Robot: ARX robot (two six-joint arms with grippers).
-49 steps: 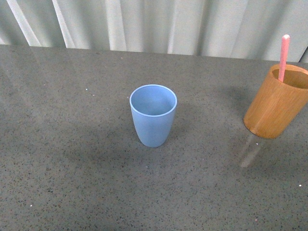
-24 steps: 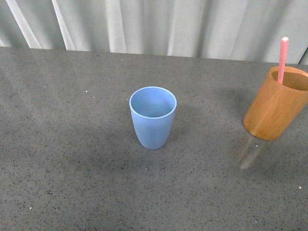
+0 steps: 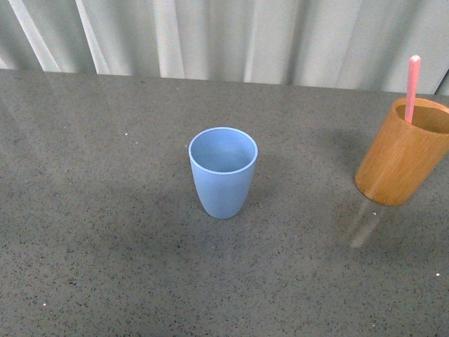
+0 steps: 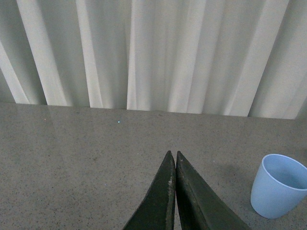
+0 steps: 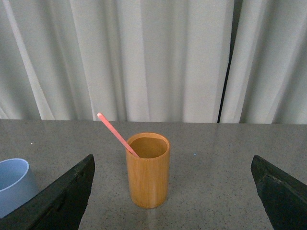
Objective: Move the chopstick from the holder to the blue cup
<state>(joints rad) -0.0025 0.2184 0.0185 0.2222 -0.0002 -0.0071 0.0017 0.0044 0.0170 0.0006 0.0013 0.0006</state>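
The light blue cup stands upright and empty in the middle of the grey table. The orange-brown holder is at the right edge of the front view, and a pink chopstick sticks up out of it. Neither arm shows in the front view. In the right wrist view the holder stands ahead between the wide-apart fingers of my open right gripper, with the chopstick leaning toward the blue cup. My left gripper is shut on nothing above bare table, the blue cup off to one side.
The speckled grey table runs back to a pale pleated curtain. A faint reflection streak lies on the table in front of the holder.
The front view has shifted slightly, so the cup and holder sit a few pixels lower in the picture. Nothing on the table has moved.
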